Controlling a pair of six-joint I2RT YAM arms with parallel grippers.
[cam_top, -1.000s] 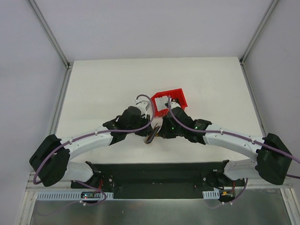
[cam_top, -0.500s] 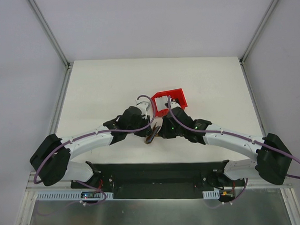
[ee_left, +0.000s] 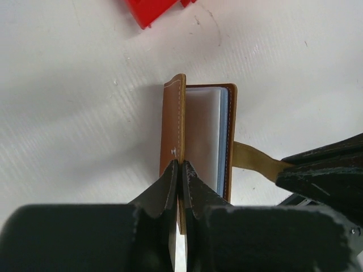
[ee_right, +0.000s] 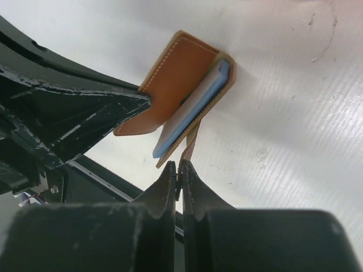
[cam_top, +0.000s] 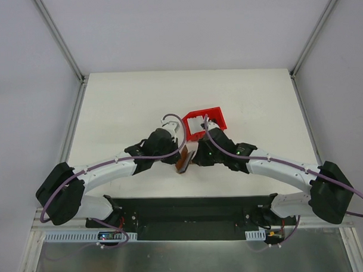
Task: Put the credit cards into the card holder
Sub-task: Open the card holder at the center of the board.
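While my left claw [ee_left: 180, 170] is clenched on the front cover of the card holder [ee_left: 172, 124] and my right claw [ee_right: 180, 173] pinches its strap [ee_right: 189, 144], the holder is held half-open between us, near the red bin [cam_top: 212, 113]. Pale sleeves [ee_left: 207, 130] sit between the covers, and I judge the loading still to come, with opening the cover first. I count one holder and one bin. The sleeves show a white face and a blue edge. Whether the cards wait in the bin, I cannot tell.
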